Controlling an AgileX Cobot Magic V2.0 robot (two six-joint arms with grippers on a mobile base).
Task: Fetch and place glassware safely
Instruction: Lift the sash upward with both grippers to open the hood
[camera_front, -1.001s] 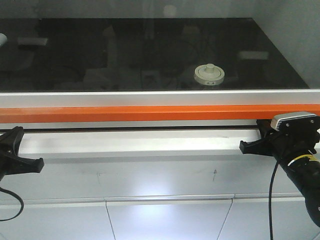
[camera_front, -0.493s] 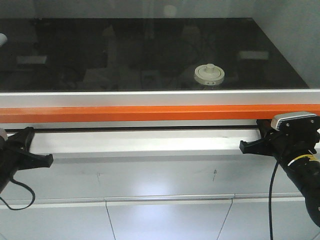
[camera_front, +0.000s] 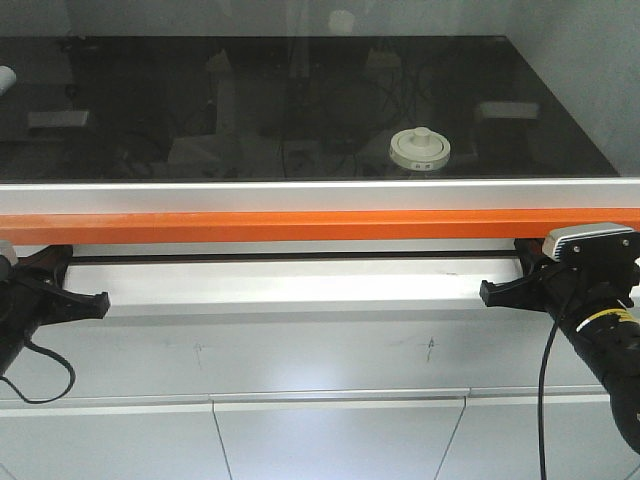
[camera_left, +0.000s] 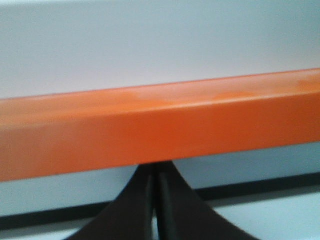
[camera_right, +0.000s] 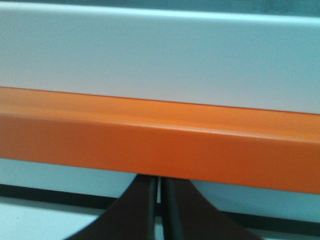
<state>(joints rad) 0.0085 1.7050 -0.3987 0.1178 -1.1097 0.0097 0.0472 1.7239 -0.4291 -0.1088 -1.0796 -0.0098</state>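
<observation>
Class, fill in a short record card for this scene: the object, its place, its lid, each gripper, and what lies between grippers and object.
Object: jar
Place: upright on the dark worktop, right of centre
Lid: on, cream-white, with a knob on top
Left gripper: jaws together, empty
Right gripper: jaws together, empty
Between: orange rail, with both grippers on the near side
Contact: neither gripper touches the jar
</observation>
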